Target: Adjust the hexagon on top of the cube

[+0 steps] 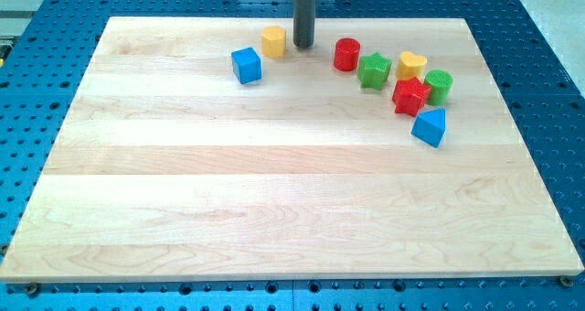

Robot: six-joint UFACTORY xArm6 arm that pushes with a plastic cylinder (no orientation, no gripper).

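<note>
My tip (303,45) rests on the pale wooden desk (274,192); it is a bare rod with no fingers. The yellow plastic hexagon block (273,41) sits just to its view-left, the blue plastic cube (246,65) beyond, lower-left.

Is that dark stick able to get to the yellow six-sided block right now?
Probably yes: my tip sits just to the view's right of the yellow hexagon, nothing between them. The blue cube lies on its far side.

A straight, dark grey cylindrical rod, smooth and unmarked, ending in my tip (303,45).
</note>
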